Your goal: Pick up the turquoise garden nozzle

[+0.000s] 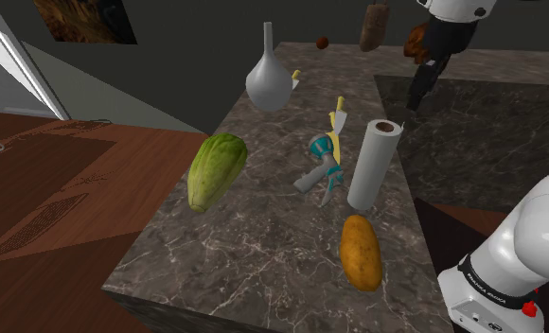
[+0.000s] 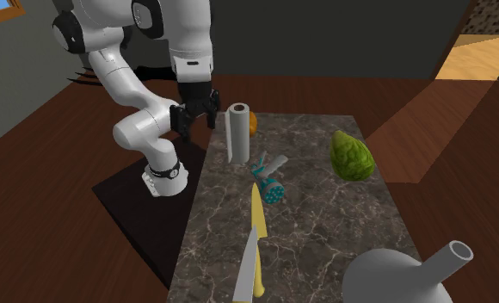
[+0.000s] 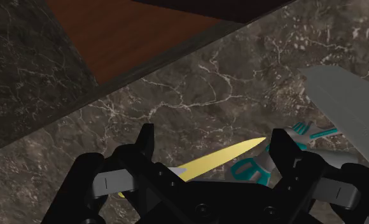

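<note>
The turquoise and grey garden nozzle (image 1: 322,166) lies on the marble counter (image 1: 263,246), right beside a white paper roll (image 1: 375,163). In the second exterior view the nozzle (image 2: 269,178) rests mid-counter, just ahead of a yellow knife (image 2: 257,222). My gripper (image 1: 415,99) hangs high over the counter's edge at the shoulder view's upper right, well apart from the nozzle. From the wrist, the gripper (image 3: 214,147) stands open with nothing held. The nozzle's turquoise parts (image 3: 304,132) peek past one finger (image 3: 284,149), and the yellow knife (image 3: 222,158) lies below the gap.
A green ribbed vegetable (image 1: 216,170), an orange-brown potato (image 1: 361,250) and a grey vase (image 1: 269,79) also sit on the counter. The paper roll (image 2: 237,131) stands beside the nozzle. Wooden floor (image 1: 45,199) surrounds the counter.
</note>
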`<state>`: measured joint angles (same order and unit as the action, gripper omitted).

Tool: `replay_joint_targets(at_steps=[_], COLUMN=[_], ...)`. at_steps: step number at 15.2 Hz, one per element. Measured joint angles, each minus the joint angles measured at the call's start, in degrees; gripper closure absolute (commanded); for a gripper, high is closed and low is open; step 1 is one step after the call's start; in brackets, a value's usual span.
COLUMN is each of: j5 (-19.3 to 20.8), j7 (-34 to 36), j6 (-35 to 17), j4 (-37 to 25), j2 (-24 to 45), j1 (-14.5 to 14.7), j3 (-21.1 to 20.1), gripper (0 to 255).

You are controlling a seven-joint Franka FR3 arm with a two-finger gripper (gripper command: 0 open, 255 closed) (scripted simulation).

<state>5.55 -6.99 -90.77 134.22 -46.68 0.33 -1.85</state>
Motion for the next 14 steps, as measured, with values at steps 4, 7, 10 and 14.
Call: replay_joint_targets(at_steps=[4, 7, 10, 14], j5=[-1.88, -4.32, -6.55, -9.18], j7=[5.08, 12.18, 19.4, 29.73], j6=[-3.44, -8.88, -14.33, -22.4], j4=[1.96, 5.05, 6.61, 8.13], j2=[1.15, 2.81, 5.83, 11.08], j1=[-0.57, -1.36, -2.28, -3.43], j3=[-2.04, -4.9, -7.91, -12.76], gripper=[0, 0, 0, 0])
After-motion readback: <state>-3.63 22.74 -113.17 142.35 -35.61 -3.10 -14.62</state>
